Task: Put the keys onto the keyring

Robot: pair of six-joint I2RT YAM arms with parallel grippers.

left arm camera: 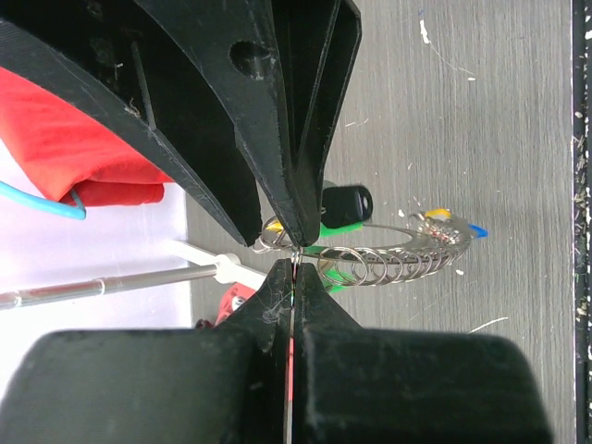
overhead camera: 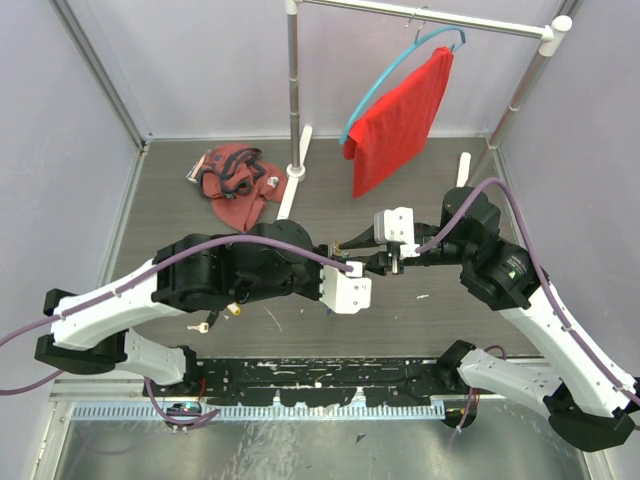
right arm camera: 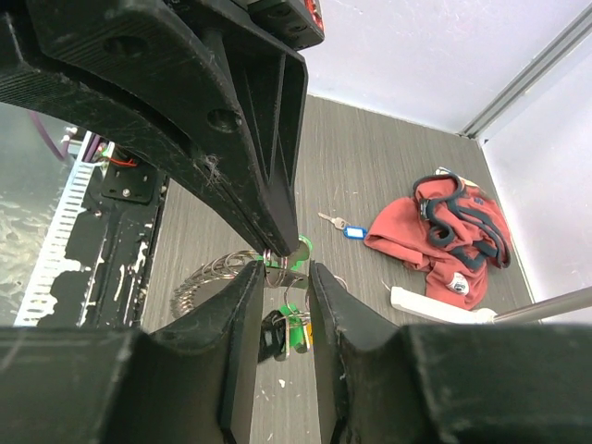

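- the grey wood-grain bench [overhead camera: 330,200] fills the floor of a booth with pale lilac walls [overhead camera: 200,60]; white flecks dot its surface.
- a metal garment rack [overhead camera: 293,90] stands at the back, and a red cloth [overhead camera: 400,120] hangs from it on a blue hanger [overhead camera: 375,85].
- a heap of red clothing [overhead camera: 235,185] with a black strap lies on the bench to the back left.
- the two arms meet above the middle of the bench, tip to tip.
- the left fingers [left arm camera: 294,254] are pressed fully together and pinch the wire of the keyring [left arm camera: 388,268], which is lifted clear of the bench.
- the right fingers [overhead camera: 385,260] stand a little apart, with a silver piece of the ring between them; whether they press on it cannot be told.
- the keyring is a loop of coiled wire that hangs just beside both sets of fingertips.
- the keys [left arm camera: 347,202] on the ring include black, green, yellow and blue heads, bunched beside the coil and dangling under the fingers.
- a loose key with a blue tag [right arm camera: 342,227] lies on the bench near the red heap.
- two more small loose keys [overhead camera: 205,325] lie on the bench by the left arm.
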